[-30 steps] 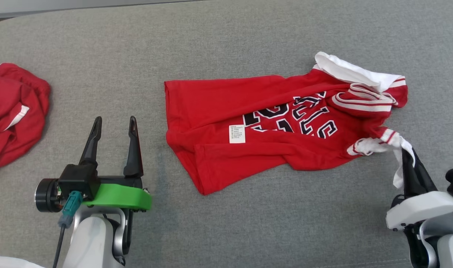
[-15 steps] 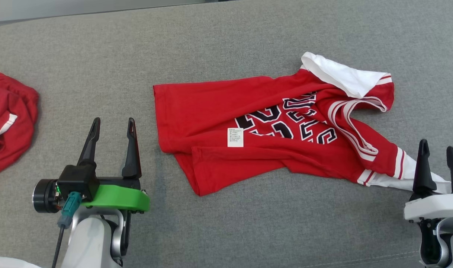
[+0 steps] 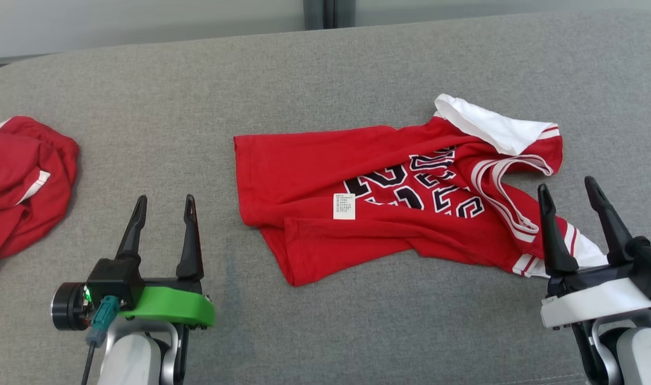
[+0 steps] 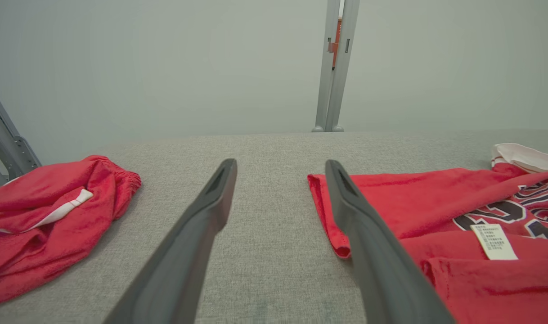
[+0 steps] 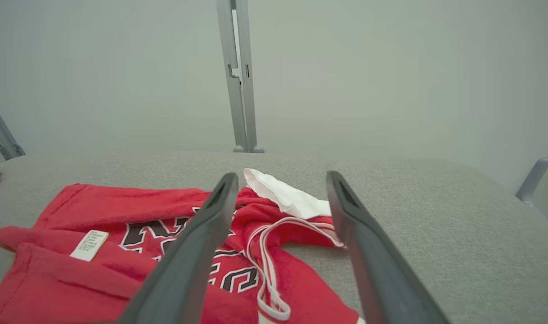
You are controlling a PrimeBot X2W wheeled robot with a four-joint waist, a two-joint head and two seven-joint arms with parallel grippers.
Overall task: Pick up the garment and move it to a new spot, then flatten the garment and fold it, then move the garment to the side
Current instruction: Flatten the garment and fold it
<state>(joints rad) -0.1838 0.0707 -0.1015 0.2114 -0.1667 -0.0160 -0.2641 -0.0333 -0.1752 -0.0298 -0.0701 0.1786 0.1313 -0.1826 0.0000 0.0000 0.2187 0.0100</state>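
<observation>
The garment (image 3: 315, 171) is a red jersey with dark lettering, white sleeves and a white care tag. It lies crumpled across the middle of the grey padded surface (image 3: 357, 69), its lower hem folded over. My right gripper (image 3: 566, 184) stands open over the striped sleeve at the jersey's right end, nothing between its fingers. In the right wrist view the jersey (image 5: 121, 207) spreads to the left under my open right gripper (image 5: 280, 175). My left gripper (image 3: 164, 200) is open, left of the jersey and apart from it. The left wrist view has my left gripper (image 4: 279, 163) open over bare fabric beside the jersey's edge (image 4: 436, 198).
A second red garment (image 3: 15, 176) lies bunched at the far left edge, also in the left wrist view (image 4: 44, 216). A pale wall with a metal post (image 3: 325, 13) runs behind the surface. The surface's front edge is close to both arms.
My right gripper let go of the white sleeve edge and opened. The sleeve dropped flat on the surface. The head camera shifted slightly; my left gripper kept its place.
</observation>
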